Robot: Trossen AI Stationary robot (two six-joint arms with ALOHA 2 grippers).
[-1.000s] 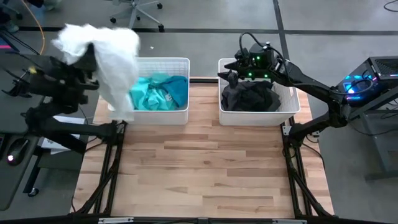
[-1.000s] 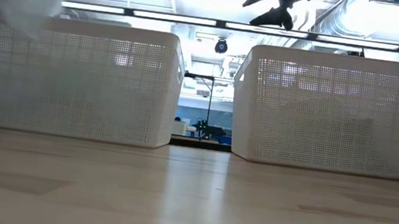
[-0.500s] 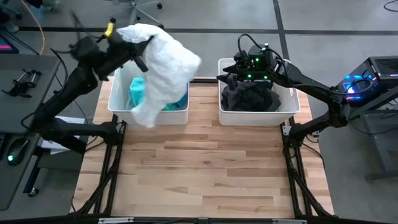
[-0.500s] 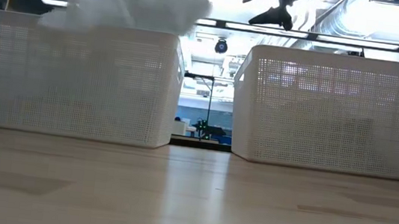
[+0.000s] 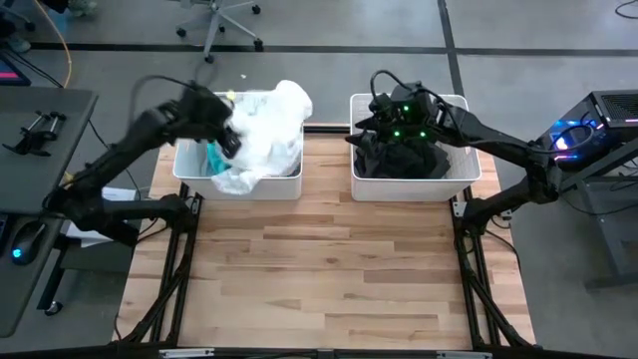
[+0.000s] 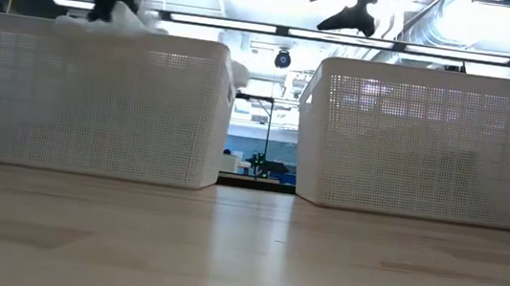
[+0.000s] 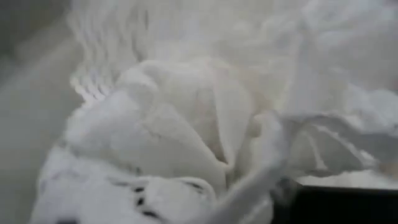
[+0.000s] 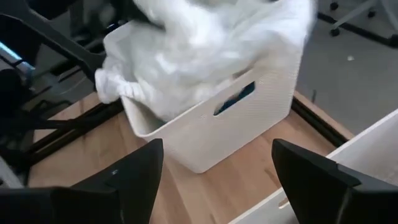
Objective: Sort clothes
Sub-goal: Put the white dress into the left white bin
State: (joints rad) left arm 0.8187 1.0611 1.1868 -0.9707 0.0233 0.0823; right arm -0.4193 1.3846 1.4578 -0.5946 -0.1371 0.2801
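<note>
My left gripper is over the left white mesh basket, shut on the white lacy garment. The garment fills the basket and drapes over its near rim. It also shows in the right wrist view and fills the left wrist view. A teal garment lies under it. My right gripper is open and empty, above the dark garments in the right basket. My left gripper holds the white lacy garment by a bunched part that gathers toward its fingers; the cloth itself hides the place of contact. The gripper comes from above. Most of the garment lies slack in the left basket, and one end hangs over the near rim.
The two baskets stand side by side at the table's far edge, with a gap between them. The wooden tabletop lies in front of them. A desk stands at the left and equipment with blue lights at the right.
My left gripper has swung from beyond the table's left edge toward the right and then down to the left basket, carrying the white garment. The garment, which hung in the air, now lies in the basket on the teal one.
</note>
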